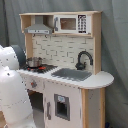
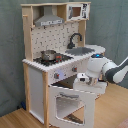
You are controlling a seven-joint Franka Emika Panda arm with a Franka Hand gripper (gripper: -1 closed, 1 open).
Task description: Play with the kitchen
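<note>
While the kitchen (image 2: pixel 55 65) stands on the wooden floor before a grey curtain in both exterior views, my claw (image 2: pixel 81 80) hovers at the top edge of the oven door (image 2: pixel 70 102), which hangs partly open in the second exterior view. I judge the step is working that door; next I need a steady swing. Whether my claw grips anything, I cannot tell. My arm (image 1: pixel 12 95) blocks the first exterior view's lower left.
</note>
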